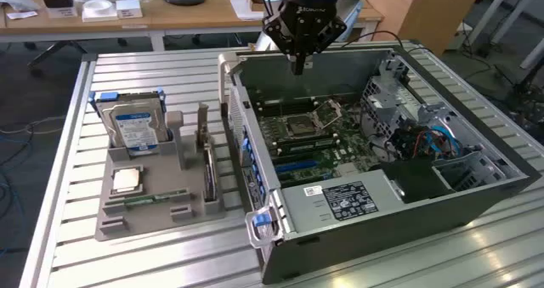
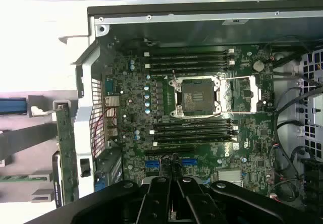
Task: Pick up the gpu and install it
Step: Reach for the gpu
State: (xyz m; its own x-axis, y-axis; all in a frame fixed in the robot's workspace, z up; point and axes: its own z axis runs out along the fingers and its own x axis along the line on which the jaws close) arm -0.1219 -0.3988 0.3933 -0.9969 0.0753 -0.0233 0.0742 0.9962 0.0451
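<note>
computer case (image 1: pixel 408 230): dark painted sheet metal outside, matt; bare grey steel inside, dull.
motherboard (image 1: pixel 314 141) inside the case: green circuit board, slight sheen.
table (image 1: pixel 153 262) under the case: ribbed bare aluminium, brushed, reflective.
holder (image 1: pixel 153 218) beside the case: matt grey plastic.
hard drive (image 1: pixel 134 125) in the holder, on the side away from the case: silver metal, glossy label.
gpu (image 1: pixel 209 173) on the holder's case side: green board edge, low sheen.
gripper (image 1: pixel 297 70) over the case: black, smooth, semi-gloss.
desk (image 1: pixel 213 14) beyond the case: light wood-look top, smooth.

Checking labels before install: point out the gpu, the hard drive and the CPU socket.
gpu (image 2: pixel 64 153), wrist view, on its green board.
hard drive (image 1: pixel 136 129), exterior view, on its label.
CPU socket (image 2: pixel 197 94), wrist view, socket centre.
</note>
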